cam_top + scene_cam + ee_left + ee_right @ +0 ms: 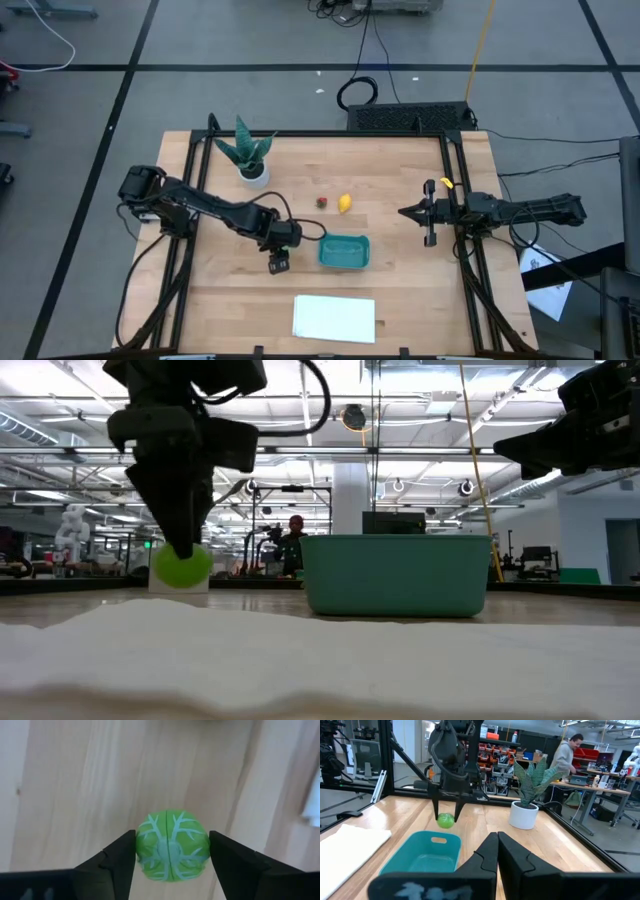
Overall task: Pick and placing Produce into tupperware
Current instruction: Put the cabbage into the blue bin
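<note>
My left gripper [279, 264] hangs just left of the teal tupperware [345, 251], shut on the light green round produce piece [171, 852]. That piece also shows in the low view [183, 565] and in the right wrist view [445, 821]. The yellow lemon-like piece [344, 203] and the small dark red piece [322, 202] lie on the table beyond the tupperware. My right gripper [405, 212] hovers over the table's right part, shut and holding nothing [497, 840]. My left gripper pinches the green round piece between its two fingers [120, 855], one on each of its opposite sides [202, 847]. The fingers come from above, pointing down. The piece hangs at the fingertips, lifted clear of the table [183, 582].
A spiky potted plant in a white pot [250, 160] stands near the far left corner. A flat white sheet [334, 318] lies by the near edge. Black rails [190, 200] run along the table's sides. A person [567, 752] is in the room behind.
</note>
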`<state>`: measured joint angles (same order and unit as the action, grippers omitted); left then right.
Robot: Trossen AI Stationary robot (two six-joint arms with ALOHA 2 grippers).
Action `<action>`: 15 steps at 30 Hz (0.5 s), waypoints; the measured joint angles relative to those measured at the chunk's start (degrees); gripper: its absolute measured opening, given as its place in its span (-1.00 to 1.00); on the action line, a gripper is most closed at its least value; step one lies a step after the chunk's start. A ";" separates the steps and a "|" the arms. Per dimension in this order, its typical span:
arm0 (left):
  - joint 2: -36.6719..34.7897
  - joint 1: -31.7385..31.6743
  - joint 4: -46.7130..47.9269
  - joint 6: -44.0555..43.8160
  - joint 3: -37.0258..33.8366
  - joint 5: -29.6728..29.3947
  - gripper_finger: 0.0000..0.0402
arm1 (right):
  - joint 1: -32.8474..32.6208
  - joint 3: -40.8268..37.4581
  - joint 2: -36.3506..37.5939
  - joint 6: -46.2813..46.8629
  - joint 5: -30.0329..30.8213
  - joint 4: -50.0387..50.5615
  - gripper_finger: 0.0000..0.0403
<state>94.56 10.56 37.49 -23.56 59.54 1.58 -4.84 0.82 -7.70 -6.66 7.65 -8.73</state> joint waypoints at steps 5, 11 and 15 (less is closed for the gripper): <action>0.00 -1.12 0.30 3.27 3.37 0.02 0.12 | -0.02 0.00 0.01 0.00 0.01 -0.02 -1.00; 0.00 -1.76 3.55 7.75 9.35 0.01 0.12 | -0.01 0.04 0.01 0.00 0.00 -0.02 -1.00; 0.00 -1.74 6.35 9.16 12.52 0.02 0.12 | 0.00 0.04 0.01 0.00 -0.01 -0.02 -1.00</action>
<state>94.56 8.82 43.84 -14.39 72.06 1.61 -4.85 0.86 -7.68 -6.66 7.64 -8.75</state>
